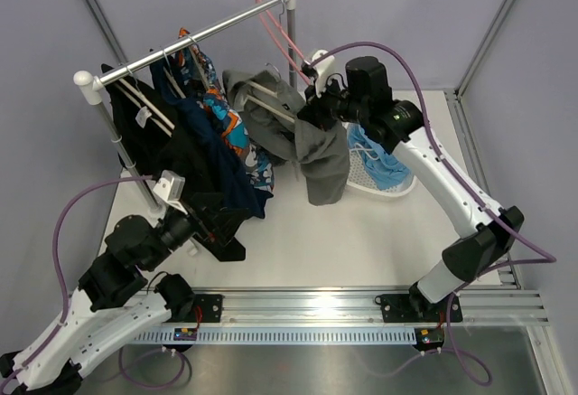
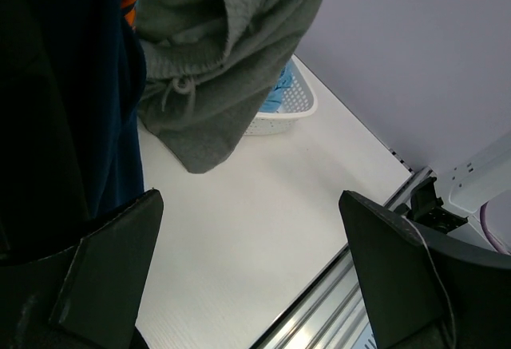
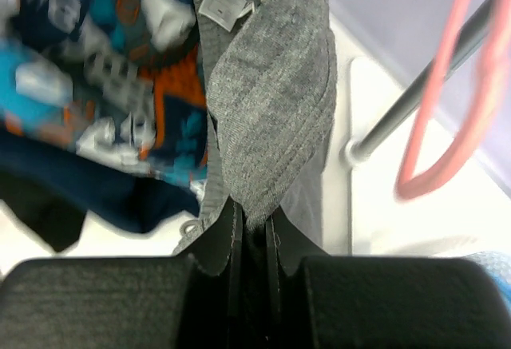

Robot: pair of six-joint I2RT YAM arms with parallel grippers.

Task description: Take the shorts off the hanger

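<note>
- Grey shorts [image 1: 312,146] hang folded over a white hanger [image 1: 262,98] that is off the rail [image 1: 199,38]. Their waistband end is at the right gripper [image 3: 251,221], and the rest droops below it towards the table [image 1: 361,241].
- Right arm reaches up and in from the table's right side, its wrist level with the rail. The right gripper's fingers are pressed together on a fold of the ribbed grey waistband.
- Left arm is bent low at the near left corner. The left gripper [image 2: 251,205] is spread wide and holds nothing; in the top view it sits at the lower hem of the black clothes [image 1: 181,155].
- Grey cloth is plain and soft, with a thick ribbed band and a grey drawstring [image 2: 180,85] dangling near the bottom.
- Orange-and-blue patterned garment [image 1: 230,128] hangs just left of the grey shorts, touching them.
- Light blue shorts [image 1: 384,164] lie in a white basket [image 1: 361,178] on the table, behind the grey pair.
- Pink hanger [image 1: 280,24] hangs bare near the rail's right end.
</note>
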